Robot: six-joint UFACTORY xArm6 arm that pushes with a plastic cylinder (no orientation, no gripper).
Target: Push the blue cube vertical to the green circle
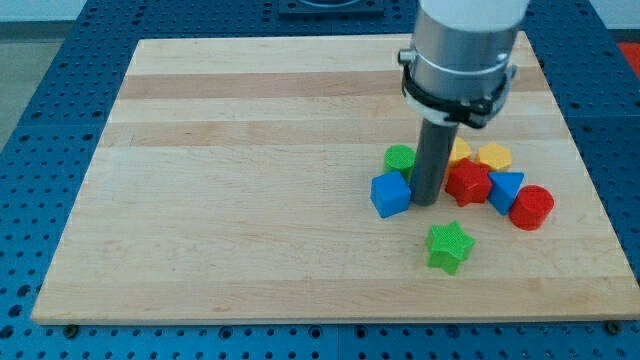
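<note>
The blue cube (390, 194) lies right of the board's middle. The green circle (400, 158) sits just above it toward the view's top, partly hidden behind my rod. My tip (425, 202) rests on the board right against the blue cube's right side, between it and the red star (467, 183).
Right of my rod lie two yellow blocks (493, 155), one partly hidden (459, 151), a blue triangle (505, 189) and a red cylinder (531, 207). A green star (448, 245) lies below toward the view's bottom. The wooden board (250, 180) ends near the right cluster.
</note>
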